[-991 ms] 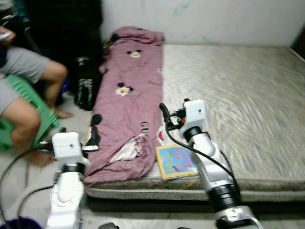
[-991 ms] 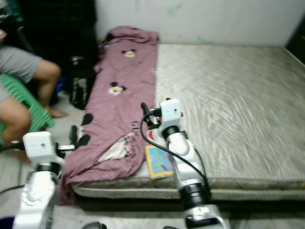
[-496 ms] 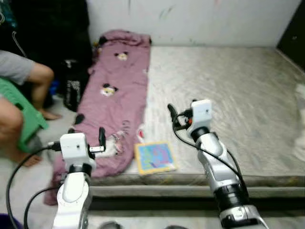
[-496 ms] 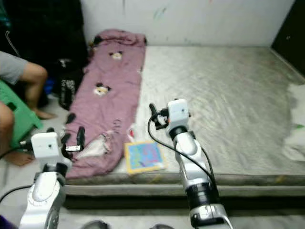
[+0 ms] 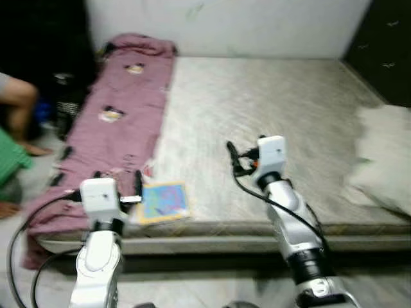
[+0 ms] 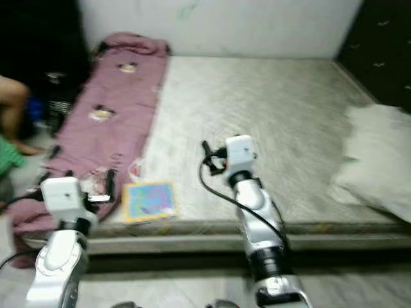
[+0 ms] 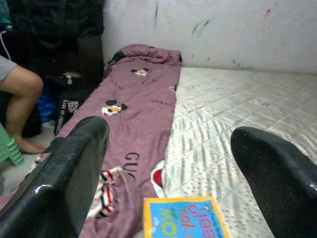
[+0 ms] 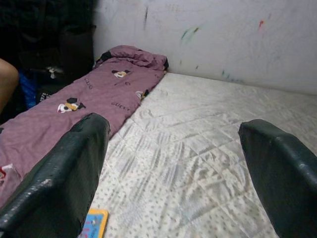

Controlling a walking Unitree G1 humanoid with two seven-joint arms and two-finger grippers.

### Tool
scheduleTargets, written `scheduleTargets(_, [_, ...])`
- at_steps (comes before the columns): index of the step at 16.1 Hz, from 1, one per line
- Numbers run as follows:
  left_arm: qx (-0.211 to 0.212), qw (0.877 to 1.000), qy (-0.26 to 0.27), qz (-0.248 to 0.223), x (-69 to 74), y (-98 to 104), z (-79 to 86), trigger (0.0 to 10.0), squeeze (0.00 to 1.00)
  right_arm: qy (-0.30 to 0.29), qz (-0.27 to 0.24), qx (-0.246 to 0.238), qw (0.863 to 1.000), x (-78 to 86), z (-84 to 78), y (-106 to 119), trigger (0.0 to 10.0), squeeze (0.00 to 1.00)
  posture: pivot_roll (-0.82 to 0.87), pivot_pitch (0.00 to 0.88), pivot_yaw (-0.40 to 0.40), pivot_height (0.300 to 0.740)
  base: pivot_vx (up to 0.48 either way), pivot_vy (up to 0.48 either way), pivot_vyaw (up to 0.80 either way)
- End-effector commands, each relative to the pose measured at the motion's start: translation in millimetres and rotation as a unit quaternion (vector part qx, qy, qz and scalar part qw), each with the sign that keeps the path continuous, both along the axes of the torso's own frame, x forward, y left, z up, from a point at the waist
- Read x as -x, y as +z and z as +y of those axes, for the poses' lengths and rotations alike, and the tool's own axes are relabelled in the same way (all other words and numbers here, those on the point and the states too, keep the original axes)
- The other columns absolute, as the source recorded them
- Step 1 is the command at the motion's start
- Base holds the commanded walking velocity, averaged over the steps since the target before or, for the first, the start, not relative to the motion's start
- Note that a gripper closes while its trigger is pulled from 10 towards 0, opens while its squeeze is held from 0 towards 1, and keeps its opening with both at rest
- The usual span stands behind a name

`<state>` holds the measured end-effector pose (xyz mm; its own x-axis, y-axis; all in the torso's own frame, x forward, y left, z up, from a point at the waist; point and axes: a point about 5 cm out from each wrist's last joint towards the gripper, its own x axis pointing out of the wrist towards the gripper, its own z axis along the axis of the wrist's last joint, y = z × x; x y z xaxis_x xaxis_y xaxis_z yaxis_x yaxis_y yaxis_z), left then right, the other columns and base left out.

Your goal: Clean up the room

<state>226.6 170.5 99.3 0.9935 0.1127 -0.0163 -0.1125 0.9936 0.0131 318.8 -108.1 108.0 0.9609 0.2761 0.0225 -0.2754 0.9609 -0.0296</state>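
A bare grey mattress (image 5: 270, 115) lies on a low dark bed base. Along its left side stretches a mauve blanket (image 5: 112, 109) with cartoon mouse prints. A colourful children's book (image 5: 164, 200) lies flat near the mattress's front edge, beside the blanket. A white pillow (image 5: 385, 157) rests at the right edge. My left gripper (image 5: 118, 178) hovers open just left of the book, above the blanket's near end. My right gripper (image 5: 232, 154) is raised over the middle of the mattress, open and holding nothing. In the left wrist view the book (image 7: 185, 218) sits low between the fingers (image 7: 64, 183).
A seated person's bare leg (image 5: 16, 102) and a green stool (image 5: 8, 160) are at the far left. A black bag (image 5: 64, 102) stands by the blanket. Dark furniture (image 5: 385, 51) stands at the back right. A white wall (image 5: 225, 25) runs behind the mattress.
The camera has swung to the right: the person has slid towards the left edge and the white pillow has come into view. Both grippers stay open and empty.
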Motion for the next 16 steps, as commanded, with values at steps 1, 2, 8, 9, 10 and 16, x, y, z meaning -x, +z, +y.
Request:
scheduleTargets(1, [-0.003, 1.0, 0.003, -0.003, 0.2, 1.8, 4.4, 10.0, 0.0, 0.01, -0.005, 0.002, 1.0, -1.5, 6.3, 3.5, 10.0, 0.0, -0.04, 0.0, -0.027, 0.74, 0.0, 0.0, 0.0])
scheduleTargets(2, [-0.003, 1.0, 0.002, -0.004, 0.2, 2.0, 4.2, 10.0, 0.0, 0.01, -0.005, 0.003, 1.0, -1.4, 6.4, 3.5, 10.0, 0.0, -0.04, 0.0, -0.027, 0.74, 0.0, 0.0, 0.0])
scheduleTargets(8, [-0.001, 1.0, -0.013, -0.017, -0.3, 4.9, 1.7, 10.0, 0.0, 0.01, -0.005, 0.002, 1.0, -2.0, 7.1, 3.4, 10.0, 0.0, -0.04, 0.0, -0.025, 0.74, 0.143, 0.0, 0.0])
scheduleTargets(9, [-0.001, 1.0, -0.014, -0.017, -0.5, 5.0, 1.6, 10.0, 0.0, 0.01, -0.005, 0.002, 1.0, -2.1, 7.1, 3.4, 10.0, 0.0, -0.04, 0.0, -0.025, 0.74, 0.304, 0.0, 0.0])
scheduleTargets(10, [-0.001, 1.0, -0.015, -0.018, -0.6, 5.1, 1.7, 10.0, 0.0, 0.01, -0.005, 0.002, 1.0, -2.3, 7.3, 3.5, 10.0, 0.0, -0.04, 0.0, -0.025, 0.74, 0.304, 0.0, 0.0])
scheduleTargets(16, [-0.005, 1.0, -0.015, -0.011, -0.6, 3.6, 1.5, 10.0, 0.0, 0.01, -0.006, 0.003, 1.0, -2.2, 7.8, 3.4, 10.0, 0.0, -0.03, 0.0, -0.024, 0.74, 0.247, 0.0, 0.0])
